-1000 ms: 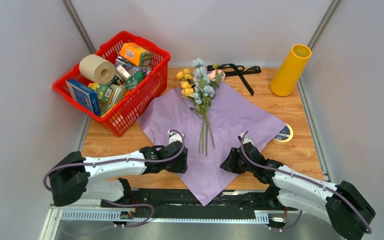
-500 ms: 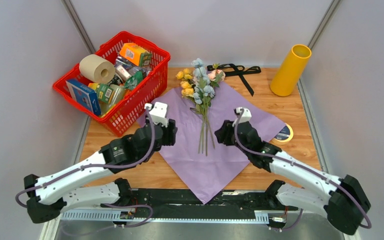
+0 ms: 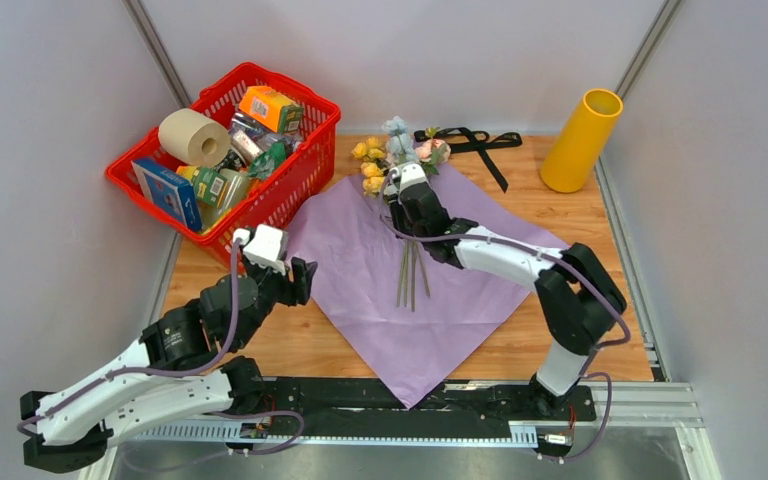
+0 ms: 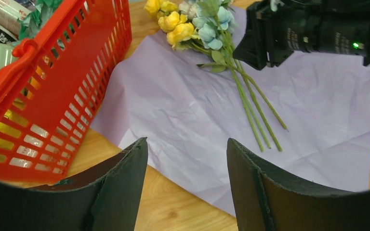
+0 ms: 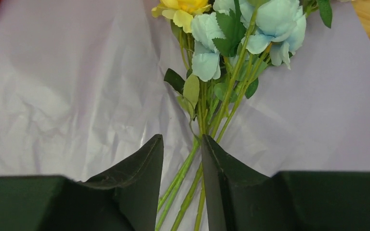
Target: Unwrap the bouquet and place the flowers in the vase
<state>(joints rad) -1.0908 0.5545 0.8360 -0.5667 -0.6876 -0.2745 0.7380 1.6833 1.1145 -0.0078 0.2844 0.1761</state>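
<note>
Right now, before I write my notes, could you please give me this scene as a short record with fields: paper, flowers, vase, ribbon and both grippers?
wrapping paper: spread flat on the table
flowers: lying on the paper, blooms toward the far edge
vase: upright at the far right, no flowers in it
black ribbon: loose on the table beyond the paper
left gripper: open, empty, beside the red basket
right gripper: part open, empty, above the stems
stage: unwrapped, flowers not yet in the vase
</note>
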